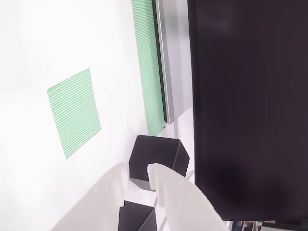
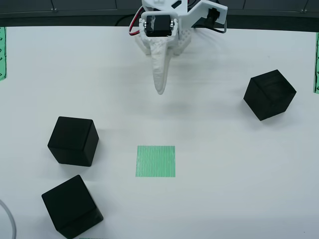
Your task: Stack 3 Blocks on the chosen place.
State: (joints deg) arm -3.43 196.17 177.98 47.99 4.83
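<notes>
White tabletop (image 2: 224, 164); arm reaches down-forward, claw (image 2: 160, 82) hanging slightly open, empty, above table behind striped patch (image 2: 156, 161).

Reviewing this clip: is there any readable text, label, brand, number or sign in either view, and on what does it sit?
None can be read.
Green strips at the table's left edge and right edge carry small dark marks, too small to read.
The three black cubes, the striped green square and the white claw show no lettering.
</notes>
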